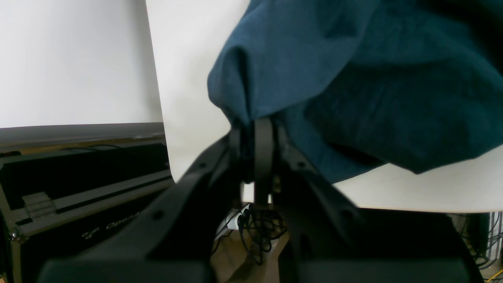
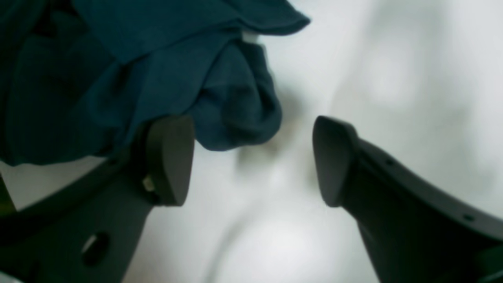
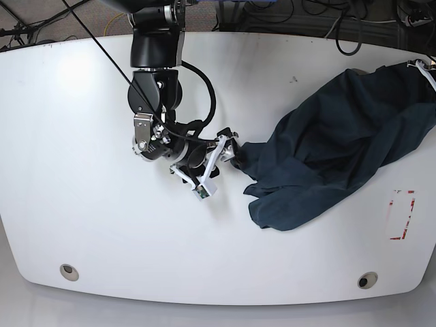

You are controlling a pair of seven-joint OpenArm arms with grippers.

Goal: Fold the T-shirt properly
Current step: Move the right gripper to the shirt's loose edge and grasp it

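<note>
The left gripper (image 1: 255, 125), black moulded plastic with curved arms, is clamped on a pinched fold of the large dark navy-blue cotton T-shirt (image 1: 353, 78); its jaws stand pressed together with cloth bunched between them. In the base view this gripper sits at the table's far right edge (image 3: 424, 68), holding up one end of the garment. The right gripper (image 2: 251, 161) is spread wide, its two dark matte fingers with flat rounded pads well apart. One pad (image 2: 171, 157) touches or lies just under a rolled lump of the shirt (image 2: 157, 78), while the other pad is clear of the fabric; nothing is gripped between them. In the base view it sits at the shirt's left tip (image 3: 230, 146), on an arm with black housings, silver brackets and a looped black cable.

The cloth looks soft and matte with a faint heathered weave, falling in deep wrinkles and thick folds. It lies crumpled across the right half of the glossy white rounded table (image 3: 102, 218), stretched from the centre towards the far right edge (image 3: 327, 157). A small red-outlined rectangle (image 3: 400, 214) marks the tabletop near the right side. Beside the table stands a black equipment case (image 1: 78, 188) with metal trim and partly hidden white lettering starting "Open". A tangle of black cables (image 1: 257, 232) lies below.
</note>
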